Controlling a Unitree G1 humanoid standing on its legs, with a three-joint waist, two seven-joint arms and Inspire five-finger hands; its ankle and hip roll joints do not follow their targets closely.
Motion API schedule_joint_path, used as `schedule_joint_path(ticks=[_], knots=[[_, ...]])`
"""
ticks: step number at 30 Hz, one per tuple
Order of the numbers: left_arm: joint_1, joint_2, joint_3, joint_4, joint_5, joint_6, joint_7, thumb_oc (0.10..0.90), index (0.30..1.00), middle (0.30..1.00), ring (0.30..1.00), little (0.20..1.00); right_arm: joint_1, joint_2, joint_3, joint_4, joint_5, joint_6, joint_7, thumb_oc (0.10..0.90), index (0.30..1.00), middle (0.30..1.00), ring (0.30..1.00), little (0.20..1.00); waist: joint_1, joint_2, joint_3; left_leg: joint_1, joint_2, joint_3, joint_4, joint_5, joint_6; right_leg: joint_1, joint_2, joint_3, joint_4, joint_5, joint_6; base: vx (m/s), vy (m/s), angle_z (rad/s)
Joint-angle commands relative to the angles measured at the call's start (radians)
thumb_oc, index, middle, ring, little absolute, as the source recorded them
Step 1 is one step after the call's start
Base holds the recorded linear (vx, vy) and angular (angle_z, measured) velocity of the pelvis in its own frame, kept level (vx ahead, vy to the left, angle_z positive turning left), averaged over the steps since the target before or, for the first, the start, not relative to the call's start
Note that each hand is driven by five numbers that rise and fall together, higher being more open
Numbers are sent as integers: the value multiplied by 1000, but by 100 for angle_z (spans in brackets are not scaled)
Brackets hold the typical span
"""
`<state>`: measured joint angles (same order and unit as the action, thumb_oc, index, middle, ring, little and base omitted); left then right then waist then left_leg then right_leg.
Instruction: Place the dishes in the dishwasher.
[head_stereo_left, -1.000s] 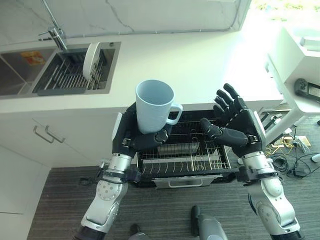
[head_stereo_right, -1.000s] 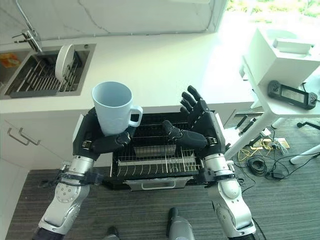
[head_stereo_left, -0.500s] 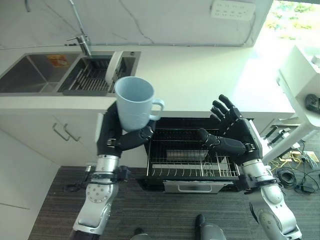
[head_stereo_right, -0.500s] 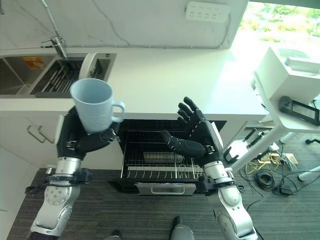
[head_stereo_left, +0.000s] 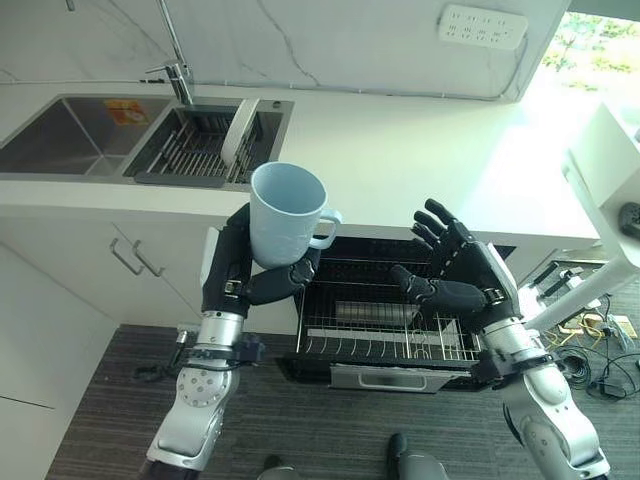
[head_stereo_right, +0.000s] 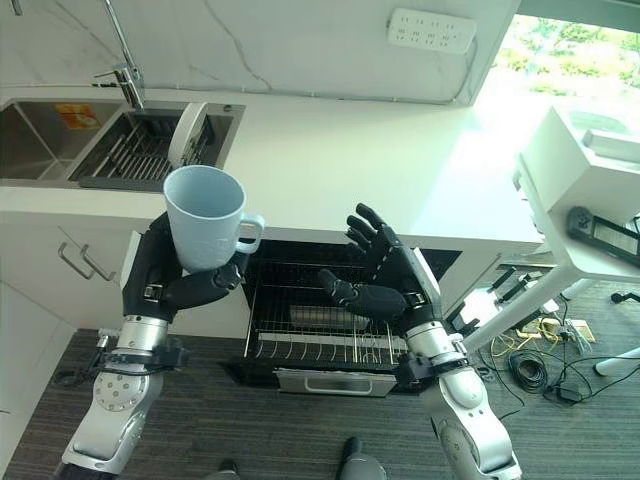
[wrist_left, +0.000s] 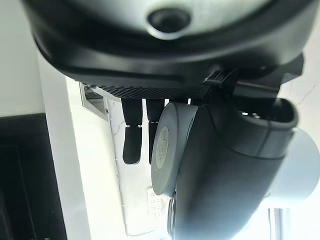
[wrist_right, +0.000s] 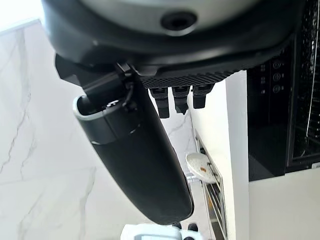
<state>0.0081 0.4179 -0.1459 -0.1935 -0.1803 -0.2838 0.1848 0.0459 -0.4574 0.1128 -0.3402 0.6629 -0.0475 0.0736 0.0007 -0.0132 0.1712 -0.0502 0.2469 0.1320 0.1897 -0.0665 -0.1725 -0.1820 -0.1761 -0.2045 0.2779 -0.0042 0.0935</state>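
Mug (head_stereo_left: 288, 215) upright in the left hand (head_stereo_left: 250, 285), fingers curled round its base, above the counter (head_stereo_left: 420, 150) edge and left of the dishwasher rack (head_stereo_left: 385, 320). Right hand (head_stereo_left: 455, 285) hovers spread over the rack. Carrying step: next, passing the mug rightward into the right hand.

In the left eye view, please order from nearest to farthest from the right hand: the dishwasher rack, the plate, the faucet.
1. Dishwasher rack, just below the right hand.
2. Plate, standing in the sink rack, far left of it.
3. Faucet, behind the sink, farthest left.
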Motion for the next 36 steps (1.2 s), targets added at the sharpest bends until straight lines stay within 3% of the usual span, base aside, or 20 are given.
schedule_joint_path(ticks=[1, 16, 36], knots=[[-128, 63, -39, -31, 35, -108, -26, 400, 300, 300, 300, 300, -117, 19, -34, -71, 61, -84, 53, 800, 900, 900, 900, 900, -12, -19, -55, -18, -69, 18, 110, -187, 87, 60, -50, -50, 22, -147, 67, 26, -30, 3], [-160, 62, -132, 24, 42, -115, -111, 400, 300, 300, 300, 300, -167, 20, 26, -92, 139, -65, 146, 800, 900, 900, 900, 900, -1, -29, -70, 6, -70, 16, 110, -201, 90, 72, -56, -48, 22, -143, 78, 4, -7, 0], [-184, 47, -189, 11, 39, -106, -141, 400, 300, 300, 300, 300, -197, 61, 93, -82, 137, -11, 156, 800, 900, 900, 900, 900, 10, -27, -86, 11, -74, 10, 110, -205, 91, 81, -64, -60, 22, -149, 78, 0, 0, 0]])
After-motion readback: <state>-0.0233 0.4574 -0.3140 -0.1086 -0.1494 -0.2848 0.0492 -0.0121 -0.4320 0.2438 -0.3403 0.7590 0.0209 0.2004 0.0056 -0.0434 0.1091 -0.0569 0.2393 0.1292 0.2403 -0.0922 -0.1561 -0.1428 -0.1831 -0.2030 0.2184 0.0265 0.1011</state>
